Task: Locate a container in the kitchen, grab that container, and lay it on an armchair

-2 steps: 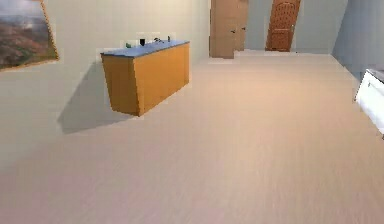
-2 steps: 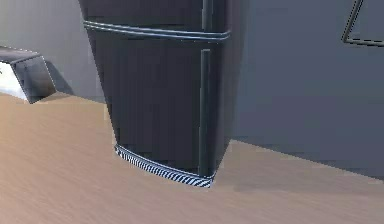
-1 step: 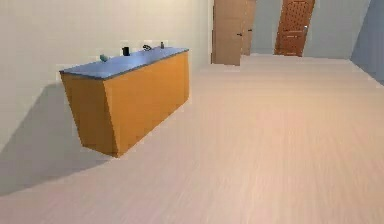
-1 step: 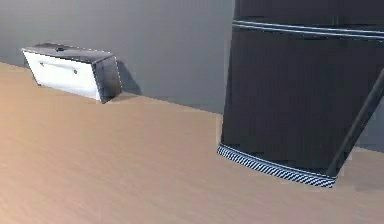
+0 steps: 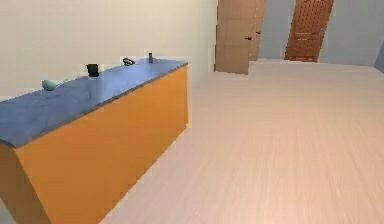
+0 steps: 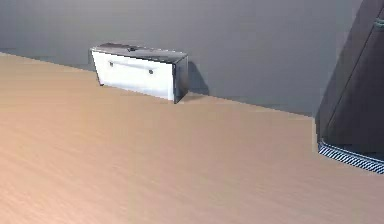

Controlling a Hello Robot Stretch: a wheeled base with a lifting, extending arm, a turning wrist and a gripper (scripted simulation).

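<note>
Orange counter (image 5: 120,130) w/ small items (image 5: 92,70) on top, 2 doors (image 5: 238,38) beyond; gripper state can't tell.

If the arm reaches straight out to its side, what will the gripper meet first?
Likely the grey wall beyond bare floor; the white box against it lies just left of that line, though depth is unclear.

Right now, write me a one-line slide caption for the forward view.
Orange counter with a blue top holding a few small items, beside pale wood floor leading to two wooden doors.
</note>
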